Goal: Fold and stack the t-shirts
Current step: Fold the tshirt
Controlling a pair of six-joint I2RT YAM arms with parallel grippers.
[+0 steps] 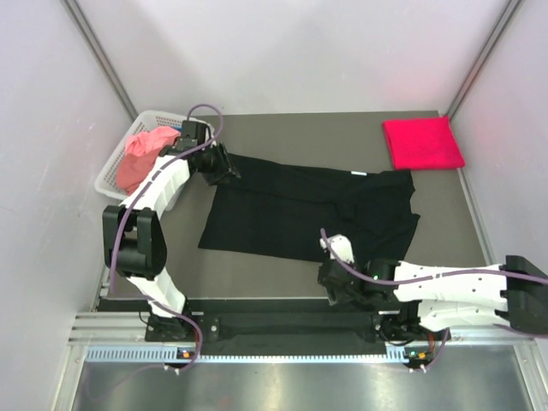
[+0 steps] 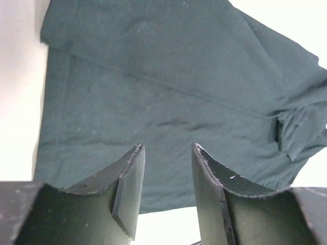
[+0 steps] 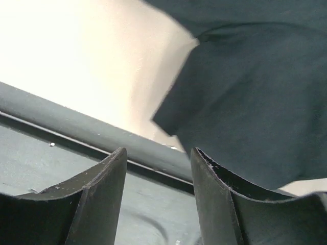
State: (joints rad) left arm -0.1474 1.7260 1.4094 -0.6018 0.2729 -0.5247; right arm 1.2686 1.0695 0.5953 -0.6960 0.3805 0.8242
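We list, at 10 o'clock: basket (image 1: 109, 171) holding a pink shirt (image 1: 141, 158). Then left gripper (image 1: 224, 167), jaws apart, empty, at the 10 o'clock corner of the black shirt (image 1: 300, 210), spread at centre. Then right gripper (image 1: 330, 278), jaws apart, empty, near its 5 o'clock edge. Last, red shirt (image 1: 421, 142), folded, at 2 o'clock. We fear a one-layer pinch skewing the fold.

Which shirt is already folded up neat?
The red t-shirt, a tidy square at far right. The black t-shirt lies spread out; the pink t-shirt is bunched in the basket.
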